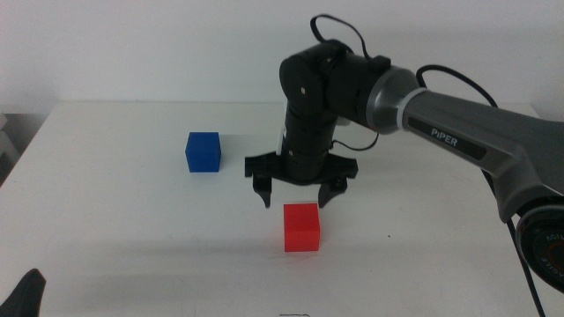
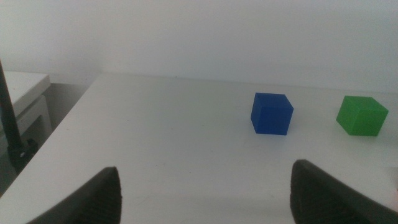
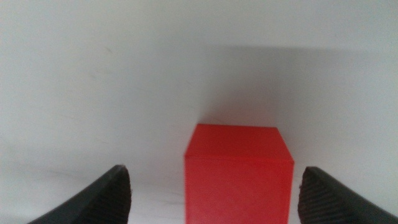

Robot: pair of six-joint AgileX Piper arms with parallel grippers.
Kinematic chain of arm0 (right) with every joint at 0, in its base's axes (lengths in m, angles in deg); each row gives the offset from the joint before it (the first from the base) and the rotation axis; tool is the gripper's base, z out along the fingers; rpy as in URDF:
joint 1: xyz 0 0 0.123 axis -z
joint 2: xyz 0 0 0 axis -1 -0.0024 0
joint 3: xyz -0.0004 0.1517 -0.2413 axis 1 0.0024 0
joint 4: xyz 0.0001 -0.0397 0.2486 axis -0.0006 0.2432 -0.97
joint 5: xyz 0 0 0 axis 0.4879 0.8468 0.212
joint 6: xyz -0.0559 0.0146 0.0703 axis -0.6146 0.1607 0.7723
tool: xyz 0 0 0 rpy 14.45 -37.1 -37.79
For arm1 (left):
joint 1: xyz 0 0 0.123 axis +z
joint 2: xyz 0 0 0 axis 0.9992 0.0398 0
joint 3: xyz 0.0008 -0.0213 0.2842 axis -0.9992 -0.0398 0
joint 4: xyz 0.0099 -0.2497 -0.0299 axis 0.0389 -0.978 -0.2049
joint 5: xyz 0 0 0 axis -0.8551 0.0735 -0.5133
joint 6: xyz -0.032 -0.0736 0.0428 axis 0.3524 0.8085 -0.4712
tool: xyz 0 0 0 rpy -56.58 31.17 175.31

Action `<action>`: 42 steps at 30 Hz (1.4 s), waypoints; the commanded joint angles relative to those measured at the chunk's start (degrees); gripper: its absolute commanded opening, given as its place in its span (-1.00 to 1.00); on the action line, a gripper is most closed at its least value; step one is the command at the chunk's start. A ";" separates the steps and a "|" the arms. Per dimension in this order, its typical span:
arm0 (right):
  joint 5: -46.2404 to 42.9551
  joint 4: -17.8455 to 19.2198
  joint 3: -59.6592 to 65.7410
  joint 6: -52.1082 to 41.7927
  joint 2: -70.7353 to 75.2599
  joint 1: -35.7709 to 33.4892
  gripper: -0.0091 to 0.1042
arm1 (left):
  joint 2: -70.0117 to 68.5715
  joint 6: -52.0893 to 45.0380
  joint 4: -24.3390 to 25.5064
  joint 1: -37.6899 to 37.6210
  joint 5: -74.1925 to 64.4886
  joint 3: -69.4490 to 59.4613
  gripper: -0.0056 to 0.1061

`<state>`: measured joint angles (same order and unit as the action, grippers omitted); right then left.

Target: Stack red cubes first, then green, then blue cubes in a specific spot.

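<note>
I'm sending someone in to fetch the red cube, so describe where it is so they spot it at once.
Start at the big black arm reaching in from the right over the white table. Its open end effector hangs over the middle, and the red cube sits just in front of it, nearer the camera. It is the only red block; the blue cube sits farther back left.

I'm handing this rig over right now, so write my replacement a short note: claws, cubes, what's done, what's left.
Right claw: open, hovering just behind the small matte red cube, holding nothing.
Left claw: open, empty, waiting at the table's near left edge.
Small matte dark-blue cube: alone on the white tabletop, left of the right arm.
Small matte green cube: seen only in the left wrist view, beside the blue one; the arm hides it in the middle view.
Done: nothing stacked yet.
Left: green onto red, then blue on top.
</note>
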<state>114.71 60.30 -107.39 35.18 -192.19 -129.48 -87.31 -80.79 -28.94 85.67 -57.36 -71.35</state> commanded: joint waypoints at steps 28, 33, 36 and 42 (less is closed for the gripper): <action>-10.08 13.79 -26.39 -6.34 -9.38 4.48 0.82 | -1.11 -0.01 0.05 -0.12 4.74 0.17 0.75; -13.10 17.21 -28.79 -5.79 -13.44 4.48 0.82 | -1.11 -0.01 0.05 -0.12 4.74 0.17 0.75; -13.72 19.38 -28.86 -4.10 -14.64 4.49 0.82 | -1.11 -0.01 0.05 -0.12 4.74 0.17 0.75; -15.54 20.94 -28.93 -3.10 -16.11 4.49 0.82 | -1.11 -0.01 0.05 -0.12 4.74 0.17 0.75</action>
<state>101.94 78.73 -134.29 32.12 -212.41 -125.47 -87.31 -80.79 -28.94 85.67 -57.36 -71.35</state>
